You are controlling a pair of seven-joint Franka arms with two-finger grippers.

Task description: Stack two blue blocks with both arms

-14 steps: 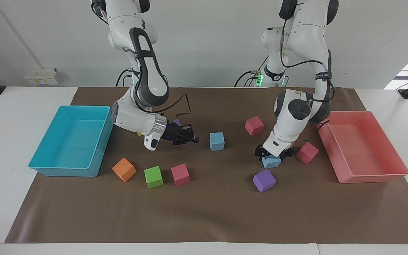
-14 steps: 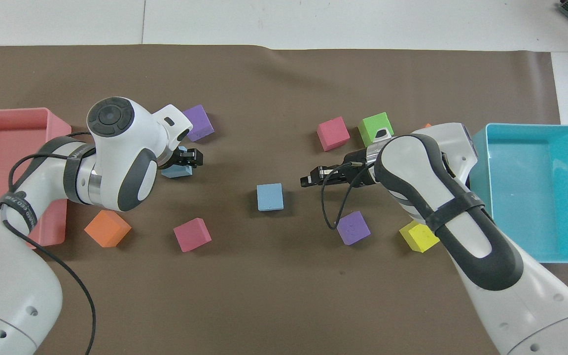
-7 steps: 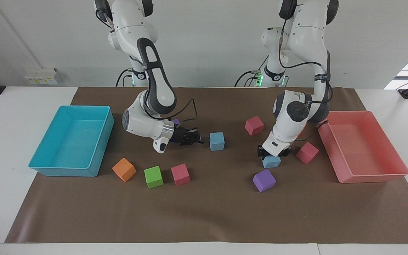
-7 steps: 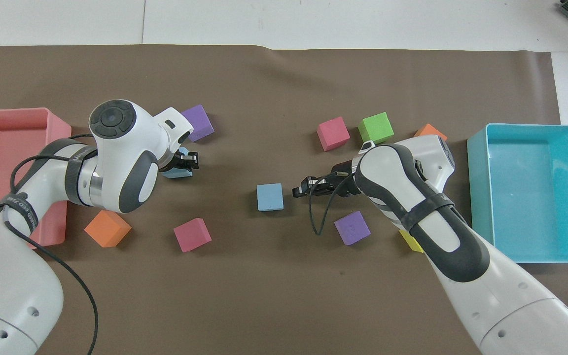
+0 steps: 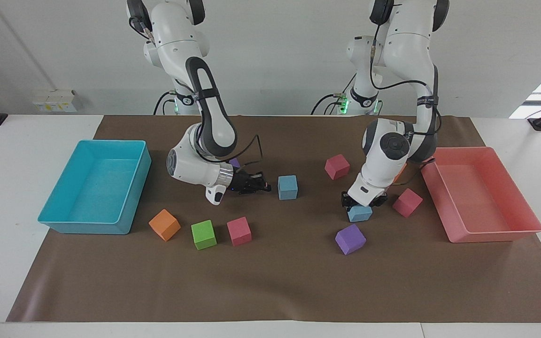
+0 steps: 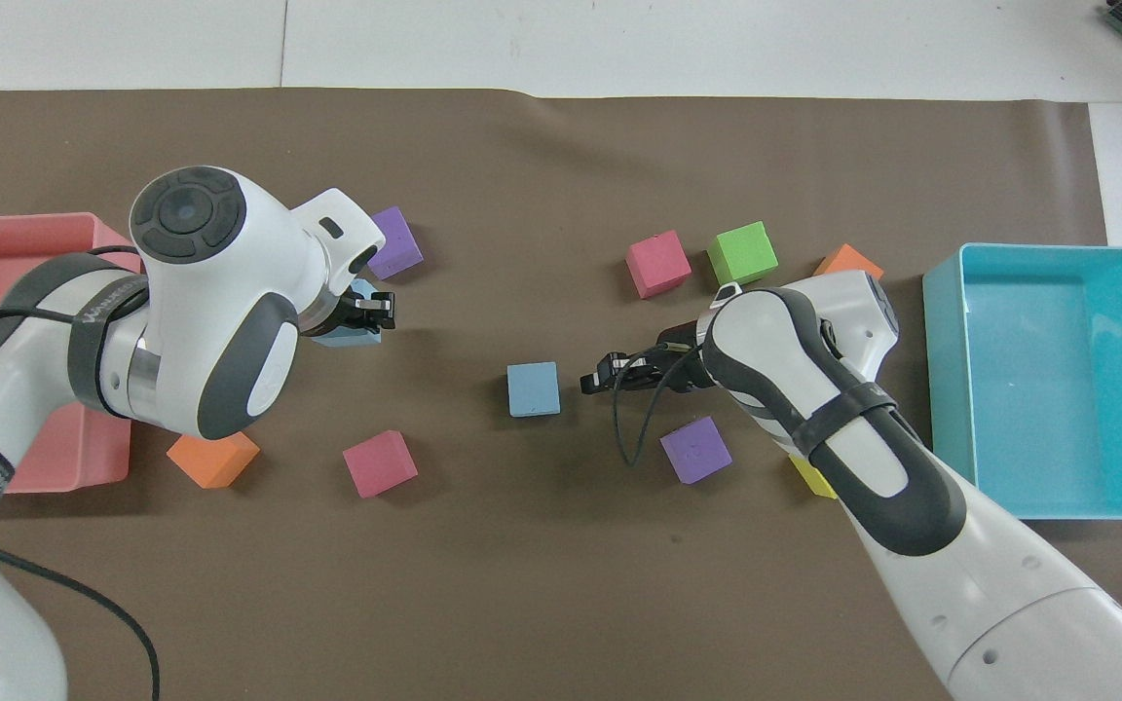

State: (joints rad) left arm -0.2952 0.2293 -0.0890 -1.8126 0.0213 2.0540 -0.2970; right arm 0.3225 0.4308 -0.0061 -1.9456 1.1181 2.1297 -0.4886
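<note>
Grasp step: left pincer is gripping one blue block toward the worktop's left-arm end. Right pincer, fingertips closed and empty, is hanging just beside the central blue block; next move calls for lifting and carrying.

1 block mid-table | 1 block toward left arm's end, apart

Two white jointed arms
Glossy white shells, dark grey joint bands, silver wrist rings, looping black cables, black hands, green base light.
</note>
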